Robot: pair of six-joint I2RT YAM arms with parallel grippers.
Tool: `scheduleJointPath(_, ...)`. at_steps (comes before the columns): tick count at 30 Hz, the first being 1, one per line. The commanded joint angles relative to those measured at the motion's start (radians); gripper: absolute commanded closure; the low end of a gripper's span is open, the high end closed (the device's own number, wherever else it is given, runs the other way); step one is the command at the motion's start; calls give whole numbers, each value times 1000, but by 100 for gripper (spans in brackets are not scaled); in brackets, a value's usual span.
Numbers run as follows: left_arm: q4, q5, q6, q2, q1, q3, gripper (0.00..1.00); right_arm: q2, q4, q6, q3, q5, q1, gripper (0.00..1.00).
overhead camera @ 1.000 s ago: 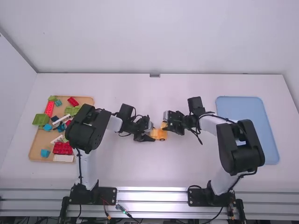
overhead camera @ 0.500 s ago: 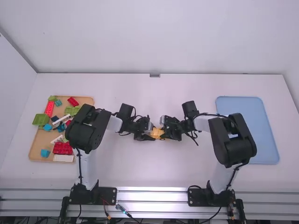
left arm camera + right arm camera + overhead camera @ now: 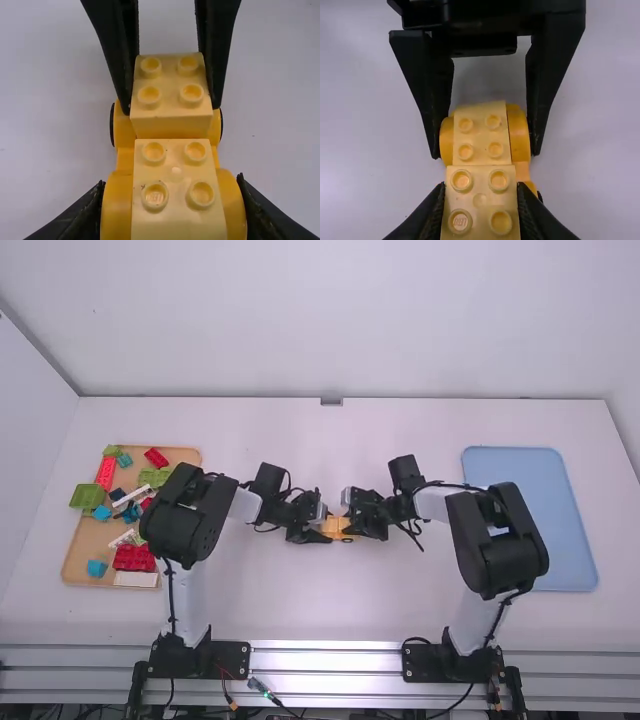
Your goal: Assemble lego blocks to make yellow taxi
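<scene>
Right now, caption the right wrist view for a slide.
Yellow taxi in progress: left claw grips the orange-yellow base, right claw a studded block.

Robotics lab or test station: two bench-mounted arms [image 3: 500, 545], metal rail [image 3: 325, 658], loose cables [image 3: 270, 695].

- Left hand [image 3: 318, 535] and right hand [image 3: 358, 526]: matt black, smooth, plastic-looking.
- Yellow block [image 3: 172, 121] in the right hand: smooth plastic with a soft sheen and rounded studs.
- Car base [image 3: 233, 210]: smooth plastic, slightly glossy on its curved sides.
- Loose blocks [image 3: 133, 557]: plastic, studded.
- Tan tray [image 3: 72, 567]: looks like smooth, matt wood.
- Blue tray [image 3: 530, 470]: smooth plastic by its look, matt.
- Worktop [image 3: 250, 600]: smooth, matt white.
- Rail [image 3: 325, 660]: grooved, shiny, bare metal.
</scene>
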Motion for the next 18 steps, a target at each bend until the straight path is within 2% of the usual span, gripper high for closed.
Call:
scheduleJointPath(1,-5,6,3,5,3,-17,57,8,9,-32,5,-10,6,100)
scheduleJointPath(7,-3,26,5,5,3,-17,57,8,129,3,-53,-40,5,100)
scheduleJointPath(18,11,23,1,5,4,-17,56,8,96,-20,-58,-64,-9,100)
